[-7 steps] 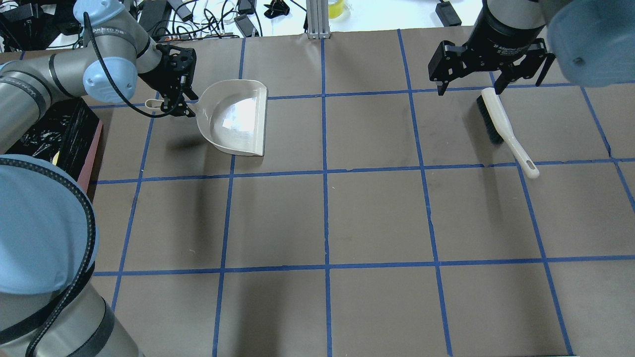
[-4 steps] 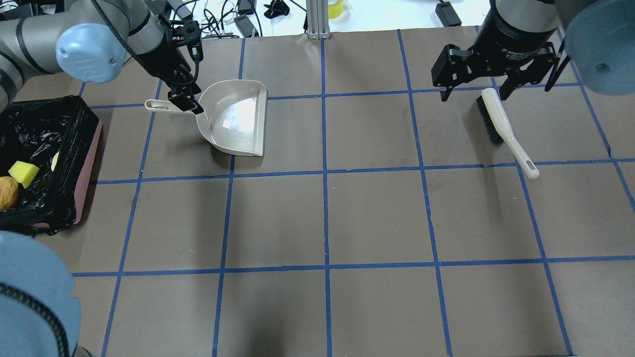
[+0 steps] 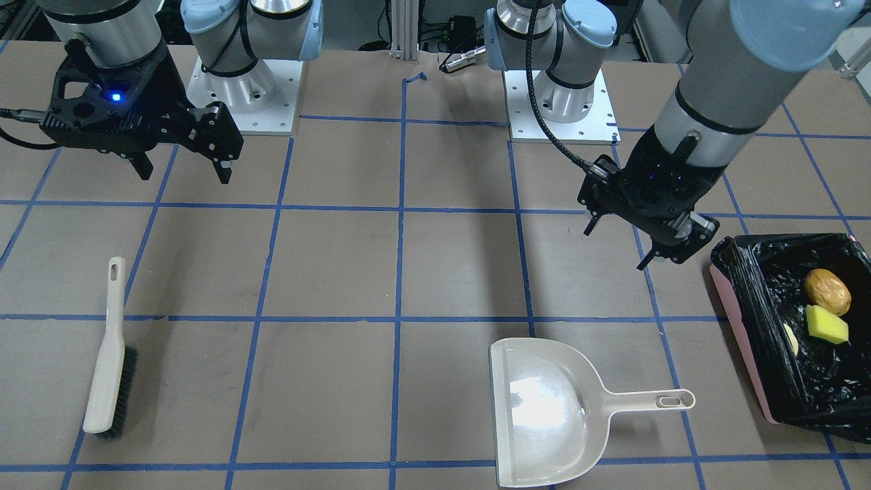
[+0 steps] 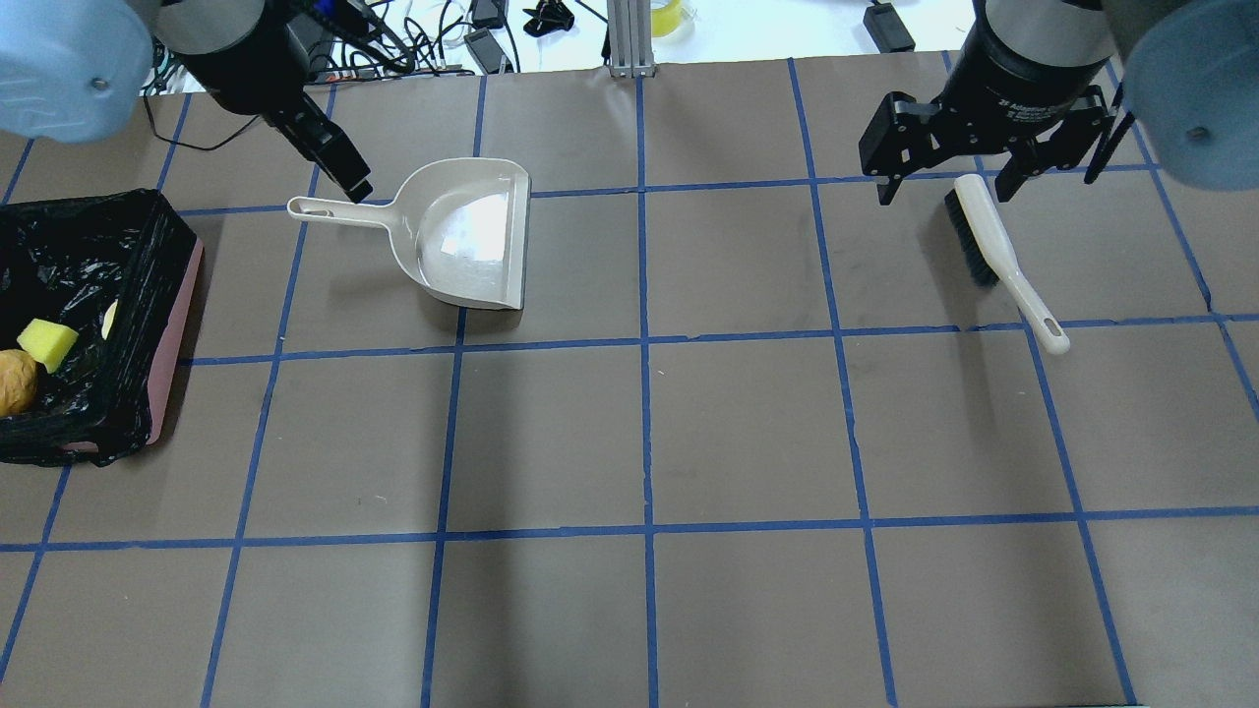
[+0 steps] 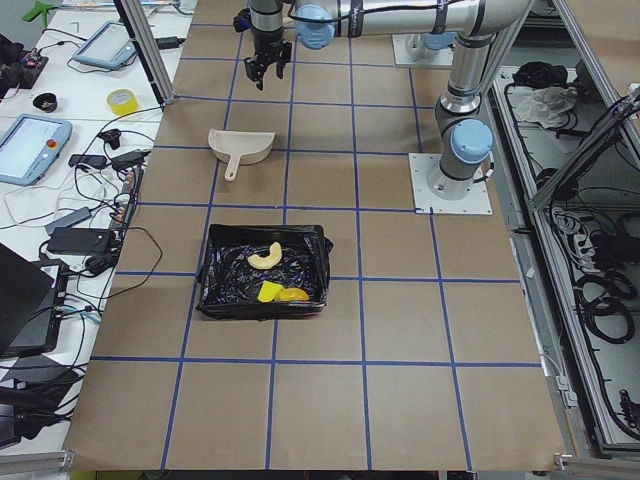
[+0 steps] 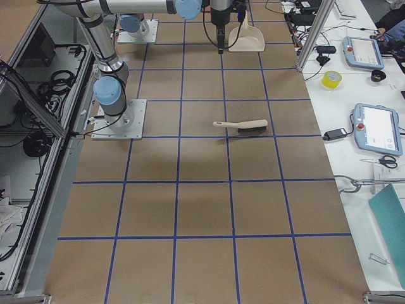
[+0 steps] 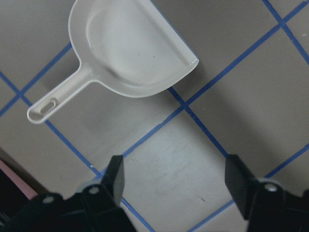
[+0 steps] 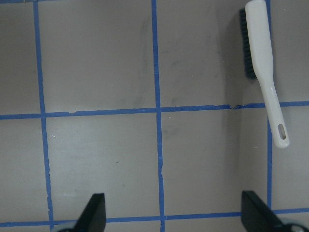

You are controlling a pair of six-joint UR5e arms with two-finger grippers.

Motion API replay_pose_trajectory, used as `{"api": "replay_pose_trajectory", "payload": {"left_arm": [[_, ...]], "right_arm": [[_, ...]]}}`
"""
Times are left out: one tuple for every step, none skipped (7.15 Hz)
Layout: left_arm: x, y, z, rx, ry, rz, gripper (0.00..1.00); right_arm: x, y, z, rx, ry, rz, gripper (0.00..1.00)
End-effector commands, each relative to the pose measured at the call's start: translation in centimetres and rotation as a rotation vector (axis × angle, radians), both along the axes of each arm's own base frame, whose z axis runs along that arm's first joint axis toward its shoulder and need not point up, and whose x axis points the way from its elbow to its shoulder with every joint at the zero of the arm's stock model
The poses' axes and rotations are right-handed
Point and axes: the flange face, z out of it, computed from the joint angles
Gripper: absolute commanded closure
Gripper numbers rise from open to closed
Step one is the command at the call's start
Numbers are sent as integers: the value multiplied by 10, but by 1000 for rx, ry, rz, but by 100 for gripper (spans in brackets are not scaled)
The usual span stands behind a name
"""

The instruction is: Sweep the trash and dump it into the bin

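The bin [image 4: 178, 313] is pink with a black bag and stands at the table's left end; it also shows in the front view [image 3: 750, 348]. In it lie the potato-like lump [image 3: 827, 291], the yellow-green sponge wedge [image 3: 827, 325] and the croissant piece [image 5: 265, 258]. My left gripper [image 3: 616, 248] is open and empty, raised above the table, clear of the cream dustpan [image 4: 462, 236], whose pan looks bare. My right gripper [image 4: 944, 194] is open and empty above the bristle end of the cream brush [image 4: 993, 246].
The dustpan [image 3: 544, 422] lies flat with its handle pointing toward the bin. The brush [image 3: 107, 354] lies flat at the table's other end. Cables and devices lie beyond the far table edge [image 4: 629, 67]. A metal post [image 4: 629, 34] stands there.
My left gripper has left the dustpan handle and risen away from it, and the left arm no longer covers the bin. The dustpan, brush and right gripper have barely moved.
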Motion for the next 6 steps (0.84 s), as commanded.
{"api": "replay_pose_trajectory", "payload": {"left_arm": [[-2,36,28,-3,20,362,15],[-3,48,36,-17,30,433,13],[-3,53,35,-8,32,472,12],[-3,54,29,3,33,509,11],[-3,56,28,6,33,521,11],[-3,57,30,2,35,521,7]], "right_arm": [[0,0,0,-1,-1,0,0],[0,0,0,-1,-1,0,0],[0,0,0,-1,4,0,0],[-1,0,0,-1,5,0,0],[-1,0,0,-1,5,0,0],[-1,0,0,-1,5,0,0]]}}
